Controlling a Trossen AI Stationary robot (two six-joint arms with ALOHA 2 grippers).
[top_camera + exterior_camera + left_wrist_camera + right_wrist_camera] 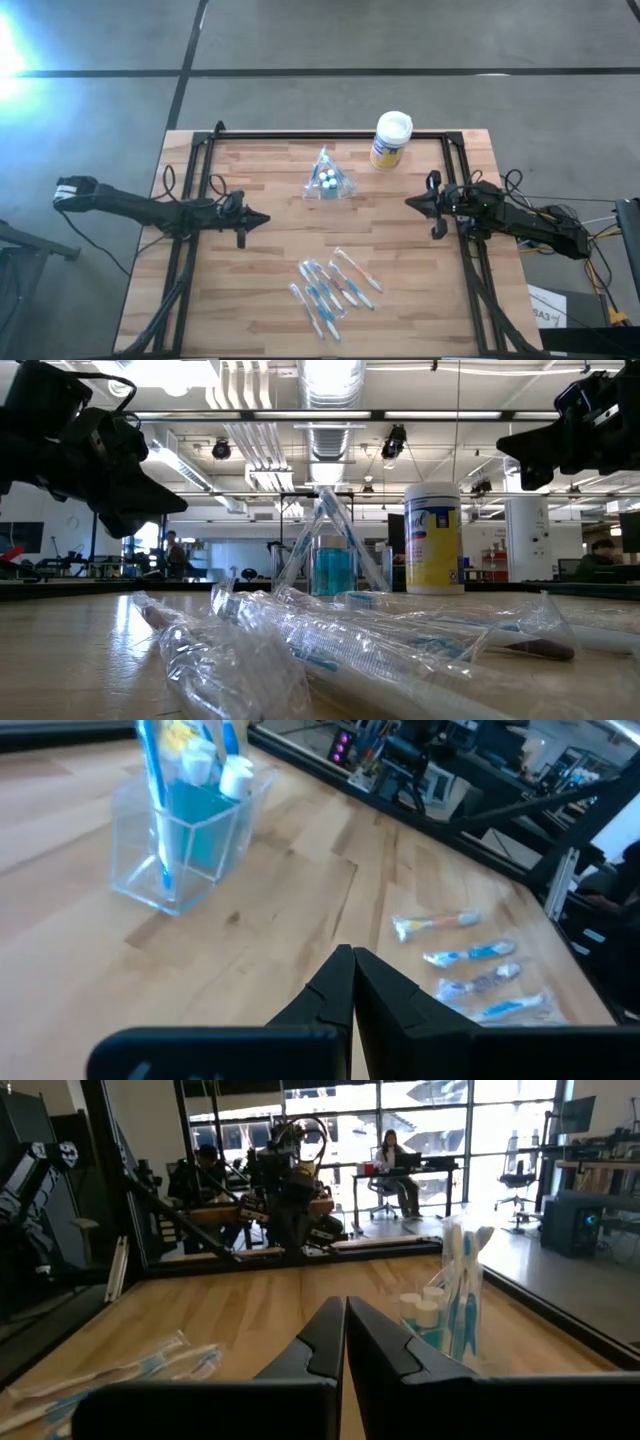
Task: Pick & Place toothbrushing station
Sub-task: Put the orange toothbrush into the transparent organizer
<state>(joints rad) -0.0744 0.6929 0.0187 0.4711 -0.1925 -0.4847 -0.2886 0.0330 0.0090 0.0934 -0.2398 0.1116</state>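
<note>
Toothbrushes in clear wrappers (330,288) lie scattered on the near half of the wooden bench (260,290), well apart from the toothbrushing station (329,180), a small see-through cup that stands upright toward the far middle of the bench. The cup holds blue-white toothbrushes and several white-capped tubes, seen closely in the left wrist view (190,815). Just beside it, toward the far right, stands a yellow canister (390,140) with a white lid. The left pincer (258,220) hovers over the left part of the bench, its fingers pressed together and holding nothing, pointing toward the middle. The right pincer (412,203) hovers over the right part, facing the left one, likewise closed and empty. In the right wrist view the cup (447,1312) sits ahead of the closed fingers, and people sit at desks in the room beyond.
</note>
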